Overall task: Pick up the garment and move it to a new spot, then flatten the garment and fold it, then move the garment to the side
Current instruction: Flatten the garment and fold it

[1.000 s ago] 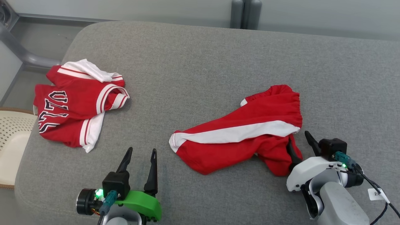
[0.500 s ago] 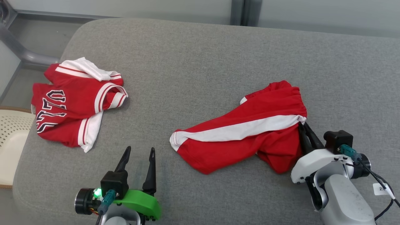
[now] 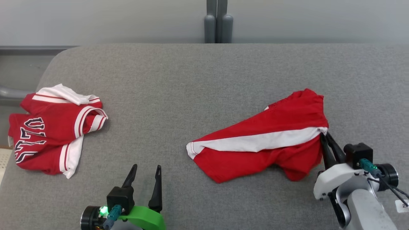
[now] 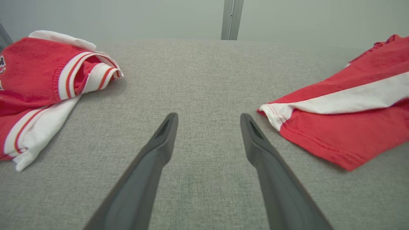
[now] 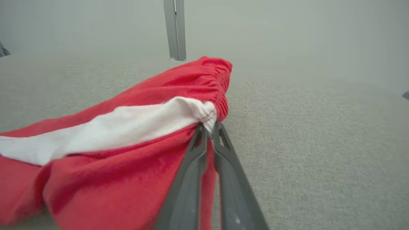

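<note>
The garment [image 3: 265, 140] is a pair of red shorts with a white side stripe, lying crumpled on the right half of the grey cushion [image 3: 191, 83]. My right gripper [image 3: 324, 135] is shut on its waistband where the white stripe ends, and that end is lifted a little. The right wrist view shows the pinch, fingertips of the right gripper [image 5: 209, 127] closed on the white edge of the shorts [image 5: 127, 127]. My left gripper [image 3: 145, 167] stands open over bare cushion at the lower left; in the left wrist view the open left gripper [image 4: 207, 119] holds nothing, with the shorts' leg hem [image 4: 335, 127] off to its right.
A red and white jersey with dark lettering [image 3: 51, 134] lies bunched at the cushion's left edge, also seen as the jersey [image 4: 41, 83] in the left wrist view. A grey post [image 3: 218, 24] rises behind the cushion. A pale perforated object [image 3: 3, 156] shows at the far left.
The right gripper closed on the shorts' waistband and began raising it, pulling that end up and right. The head camera has shifted, so the whole scene sits lower and further left.
</note>
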Motion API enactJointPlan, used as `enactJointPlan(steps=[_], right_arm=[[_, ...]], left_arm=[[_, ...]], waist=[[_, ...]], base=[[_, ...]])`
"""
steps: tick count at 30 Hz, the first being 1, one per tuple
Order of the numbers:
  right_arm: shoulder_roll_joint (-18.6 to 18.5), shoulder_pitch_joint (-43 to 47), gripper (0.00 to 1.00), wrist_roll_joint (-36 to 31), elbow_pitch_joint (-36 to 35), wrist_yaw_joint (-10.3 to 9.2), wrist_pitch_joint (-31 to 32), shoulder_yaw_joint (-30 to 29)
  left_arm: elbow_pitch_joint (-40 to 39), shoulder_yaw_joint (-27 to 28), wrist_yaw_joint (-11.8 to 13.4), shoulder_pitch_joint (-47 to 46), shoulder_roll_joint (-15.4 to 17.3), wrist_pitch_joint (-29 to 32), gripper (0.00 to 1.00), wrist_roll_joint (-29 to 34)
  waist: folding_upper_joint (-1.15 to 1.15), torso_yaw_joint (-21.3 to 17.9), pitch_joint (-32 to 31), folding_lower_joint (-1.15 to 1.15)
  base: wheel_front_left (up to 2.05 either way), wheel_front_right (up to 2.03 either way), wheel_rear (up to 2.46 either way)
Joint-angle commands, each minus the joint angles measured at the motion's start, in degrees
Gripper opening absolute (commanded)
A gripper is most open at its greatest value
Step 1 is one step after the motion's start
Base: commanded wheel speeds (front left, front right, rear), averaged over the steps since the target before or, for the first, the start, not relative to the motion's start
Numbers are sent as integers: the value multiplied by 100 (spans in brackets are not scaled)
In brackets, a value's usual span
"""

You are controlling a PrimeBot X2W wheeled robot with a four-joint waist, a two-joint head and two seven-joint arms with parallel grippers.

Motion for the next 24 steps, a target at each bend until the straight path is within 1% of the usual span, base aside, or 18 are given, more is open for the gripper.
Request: enactJointPlan(steps=[1, 2, 3, 4, 6, 8, 15, 17, 24], right_arm=[[7, 161, 0, -40, 81, 0, -3, 34], [34, 241, 20, -51, 193, 0, -3, 42], [48, 289, 49, -76, 287, 0, -3, 49], [66, 315, 100, -100, 359, 0, -4, 60], [150, 384, 100, -146, 412, 0, -4, 6], [190, 472, 100, -190, 269, -1, -3, -101], [354, 750, 100, -174, -850, 0, -3, -368], [370, 850, 100, -138, -1050, 0, -3, -400], [383, 959, 100, 137, -1119, 0, -3, -253]], left_arm=[[24, -2, 32, 106, 16, -4, 100, -61], [33, 5, 31, 130, 17, -3, 100, -74], [38, 2, 31, 150, 17, -3, 100, -72], [46, -1, 28, 172, 16, -3, 100, -70], [67, 12, 35, 217, 18, -3, 100, -52], [66, 26, 55, 227, 17, -3, 100, -37], [-97, 114, 92, 273, 17, -3, 100, -12], [-141, 125, 103, 275, 17, -3, 100, -32], [-214, 119, 119, 252, 17, -3, 100, -125]], waist=[[0, -245, -236, 0], [0, -292, -275, 0], [0, -323, -300, 0], [0, -353, -329, 0], [0, -421, -398, 0], [0, -452, -432, 0], [0, -530, -476, 0], [0, -545, -476, 0], [0, -577, -417, 0]], base=[[0, 0, 0], [0, 0, 0], [0, 0, 0], [0, 0, 0], [0, 0, 0], [0, 0, 0], [0, 0, 0], [0, 0, 0], [0, 0, 0]])
